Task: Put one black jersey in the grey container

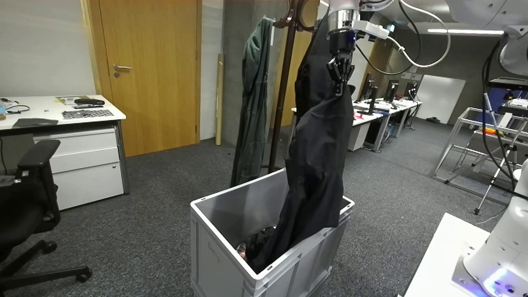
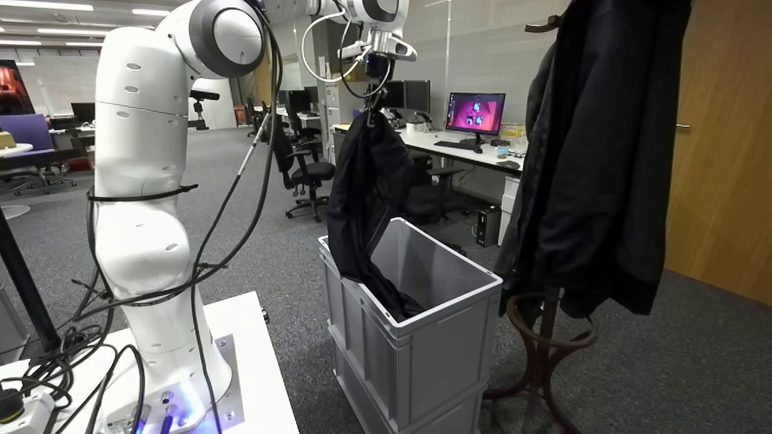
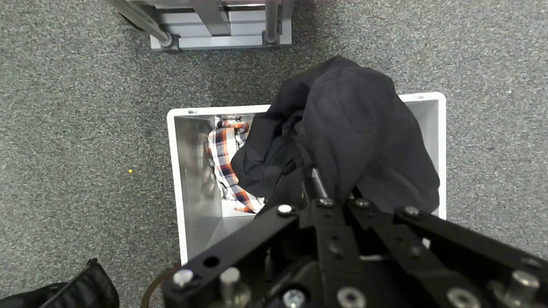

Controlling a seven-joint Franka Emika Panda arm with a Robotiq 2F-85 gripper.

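Note:
The black jersey hangs long and limp from my gripper. The gripper also shows in an exterior view and in the wrist view, its fingers shut on the top of the cloth, above the grey container. The jersey's lower end lies inside the container; part of it drapes over one long rim, as the jersey in an exterior view also shows. From above, the jersey covers much of the right half of the container. The container's wall shows in an exterior view.
A plaid cloth lies on the container's floor. A coat rack stands close behind, holding a grey-green coat and a black jacket. The white robot table stands beside the container. A metal frame stands near one long side.

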